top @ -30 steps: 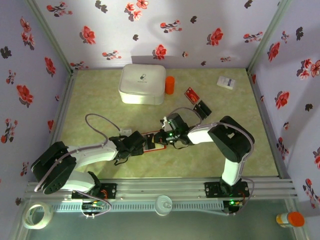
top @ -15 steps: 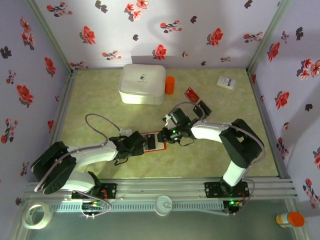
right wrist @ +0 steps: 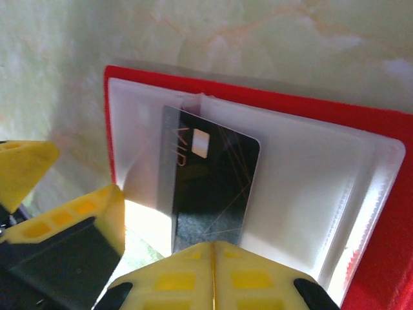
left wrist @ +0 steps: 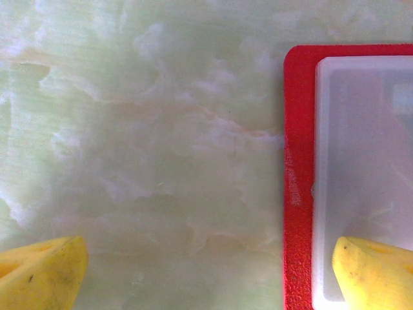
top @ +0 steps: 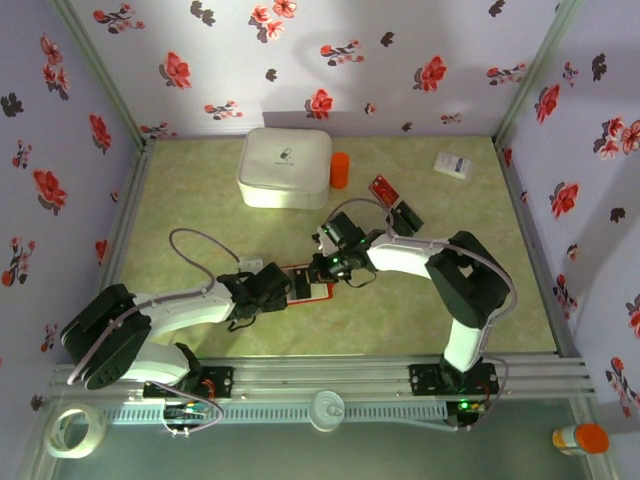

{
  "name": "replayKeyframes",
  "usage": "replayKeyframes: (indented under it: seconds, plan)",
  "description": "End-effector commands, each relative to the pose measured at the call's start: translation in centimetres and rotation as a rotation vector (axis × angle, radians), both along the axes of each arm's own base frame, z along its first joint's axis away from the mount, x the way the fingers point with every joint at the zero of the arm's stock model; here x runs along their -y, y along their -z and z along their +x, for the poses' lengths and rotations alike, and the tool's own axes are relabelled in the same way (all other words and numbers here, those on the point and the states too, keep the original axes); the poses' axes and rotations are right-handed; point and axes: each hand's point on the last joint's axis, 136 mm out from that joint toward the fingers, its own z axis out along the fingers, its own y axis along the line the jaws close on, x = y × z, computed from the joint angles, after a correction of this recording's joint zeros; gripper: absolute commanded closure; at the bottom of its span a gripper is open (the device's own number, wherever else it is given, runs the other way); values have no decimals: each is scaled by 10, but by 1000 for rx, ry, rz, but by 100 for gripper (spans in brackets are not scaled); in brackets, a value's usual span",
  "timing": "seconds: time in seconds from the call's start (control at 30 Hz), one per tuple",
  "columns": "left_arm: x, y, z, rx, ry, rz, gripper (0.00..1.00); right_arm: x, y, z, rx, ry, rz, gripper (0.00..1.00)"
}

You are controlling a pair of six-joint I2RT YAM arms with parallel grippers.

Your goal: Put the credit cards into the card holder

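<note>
1. Top view: the holder (top: pixel 318 290) lies open at mid-frame, between the left gripper (top: pixel 288 286) and the right gripper (top: pixel 325 266). A red card (top: pixel 383 187) and a dark card (top: pixel 405 215) lie at upper right.
2. Left wrist: the holder's red edge runs down the right side. The fingers (left wrist: pixel 39 278) are spread wide, the right one over the clear pocket.
3. Right wrist: a black card (right wrist: pixel 206 187) stands in the white pocket, its long axis running from bottom centre towards upper left, chip end up. The fingers (right wrist: pixel 181 281) are pressed together, tips against its lower end.

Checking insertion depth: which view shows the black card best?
Right wrist: the black card fills mid-frame, leaning into the card holder, the right gripper shut and empty at its near end. Top external: too small to make out. Left wrist: the holder's corner, card unclear.
</note>
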Motion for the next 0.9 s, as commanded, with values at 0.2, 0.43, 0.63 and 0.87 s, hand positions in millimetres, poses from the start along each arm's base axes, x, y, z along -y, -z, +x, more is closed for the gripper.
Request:
replayKeyframes:
  seconds: [0.2,0.43,0.63,0.87]
  plan:
    - [-22,15,-18,-65,8,93,2,-21,17,-5,-8,-32,-66,94]
    - [-19,7,-15,-45,7,70,2,-35,20,-11,-19,-45,-68,94]
    - [-21,-11,-6,1,-21,19,1,-40,2,-6,9,-36,-38,95]
    - [-30,-12,1,1,-43,2,1,-27,-22,8,73,10,-36,94]
